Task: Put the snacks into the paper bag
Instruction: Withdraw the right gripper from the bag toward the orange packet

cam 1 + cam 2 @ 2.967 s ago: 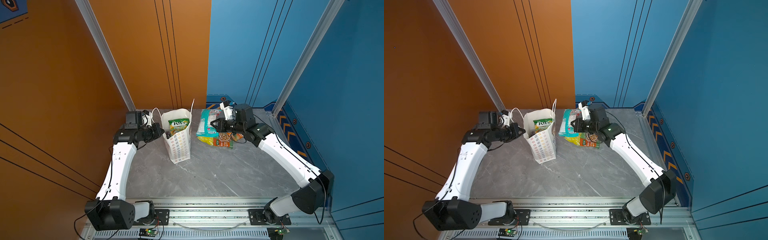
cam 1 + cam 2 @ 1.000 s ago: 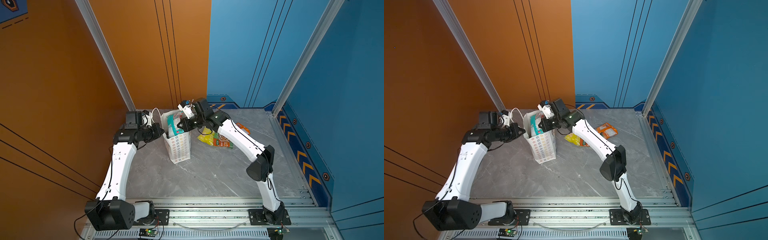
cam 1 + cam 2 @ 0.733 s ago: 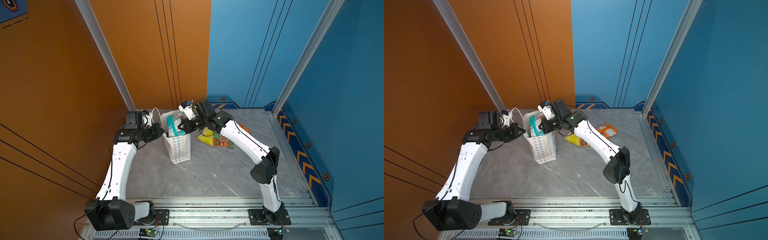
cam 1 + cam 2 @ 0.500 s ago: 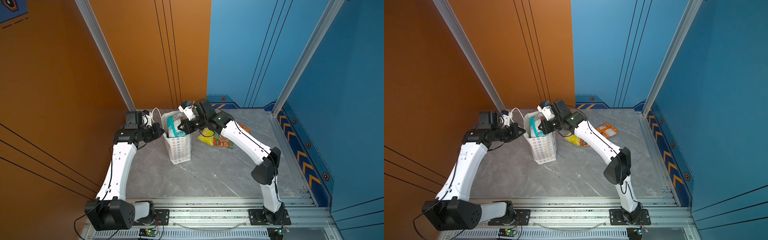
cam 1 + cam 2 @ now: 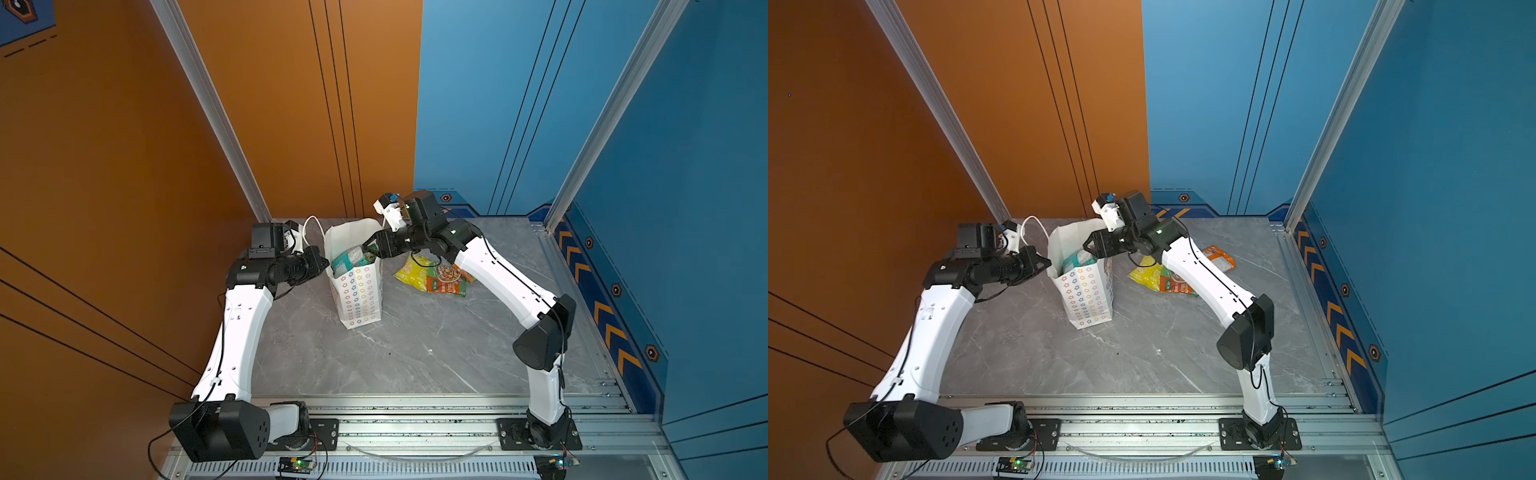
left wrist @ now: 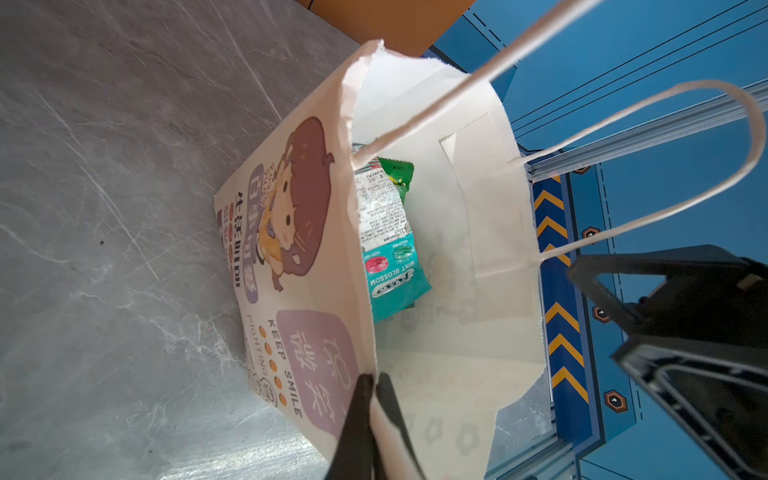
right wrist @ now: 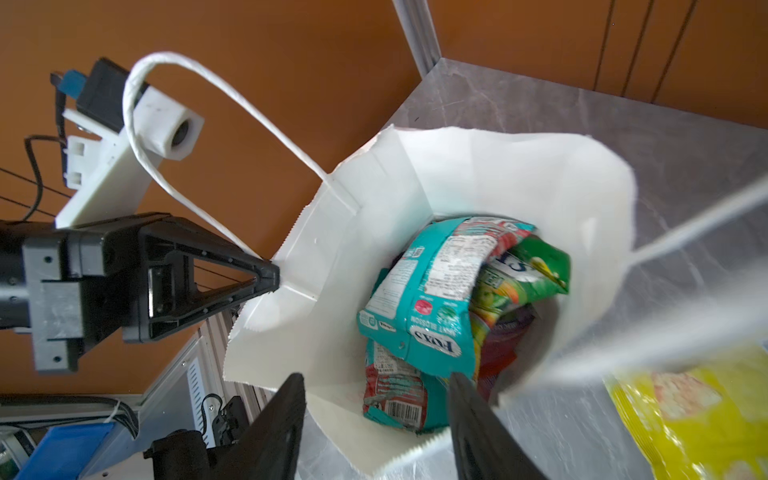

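Observation:
The white paper bag (image 5: 358, 291) (image 5: 1087, 296) stands upright at the back of the table. My left gripper (image 6: 374, 380) (image 5: 326, 265) is shut on its rim and holds the mouth wide. Inside lie several snacks, with a teal FOX'S packet (image 7: 424, 307) (image 6: 390, 253) on top of green, red and purple ones. My right gripper (image 7: 376, 375) (image 5: 370, 248) hangs open just over the bag's mouth with nothing between its fingers. More snacks lie on the table right of the bag: a yellow packet (image 5: 412, 272) (image 7: 685, 411), a green-and-orange one (image 5: 446, 283) and an orange one (image 5: 1221, 257).
The grey marble table (image 5: 415, 353) is walled by orange panels behind and left and blue panels right. One white cord handle (image 5: 309, 227) loops toward my left wrist; the other crosses close to my right gripper (image 6: 648, 316). A metal rail (image 5: 415, 415) runs along the front.
My right gripper has opened and let go of the teal packet, which has dropped deeper into the bag. The right arm has drawn back a little to the right. The left arm is unmoved.

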Action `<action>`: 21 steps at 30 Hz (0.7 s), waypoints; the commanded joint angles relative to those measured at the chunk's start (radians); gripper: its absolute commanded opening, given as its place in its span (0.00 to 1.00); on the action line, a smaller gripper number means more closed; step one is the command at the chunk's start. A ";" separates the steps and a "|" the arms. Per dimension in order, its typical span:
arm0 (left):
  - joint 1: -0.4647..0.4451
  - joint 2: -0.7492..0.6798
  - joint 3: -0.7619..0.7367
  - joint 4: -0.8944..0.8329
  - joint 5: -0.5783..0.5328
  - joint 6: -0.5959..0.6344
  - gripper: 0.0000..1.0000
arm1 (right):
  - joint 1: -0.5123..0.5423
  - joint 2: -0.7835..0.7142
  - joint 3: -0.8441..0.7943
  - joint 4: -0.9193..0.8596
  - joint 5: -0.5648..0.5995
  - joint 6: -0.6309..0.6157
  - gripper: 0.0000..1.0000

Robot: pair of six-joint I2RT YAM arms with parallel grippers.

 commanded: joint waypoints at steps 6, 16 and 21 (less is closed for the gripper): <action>0.008 -0.017 0.008 0.005 0.031 0.009 0.01 | -0.099 -0.295 -0.357 0.181 0.176 0.025 0.65; 0.013 -0.009 0.007 0.005 0.030 0.009 0.01 | -0.354 -0.511 -0.885 0.368 0.218 0.221 0.82; 0.012 -0.010 0.007 0.004 0.030 0.007 0.01 | -0.460 -0.525 -1.035 0.439 0.227 0.311 0.87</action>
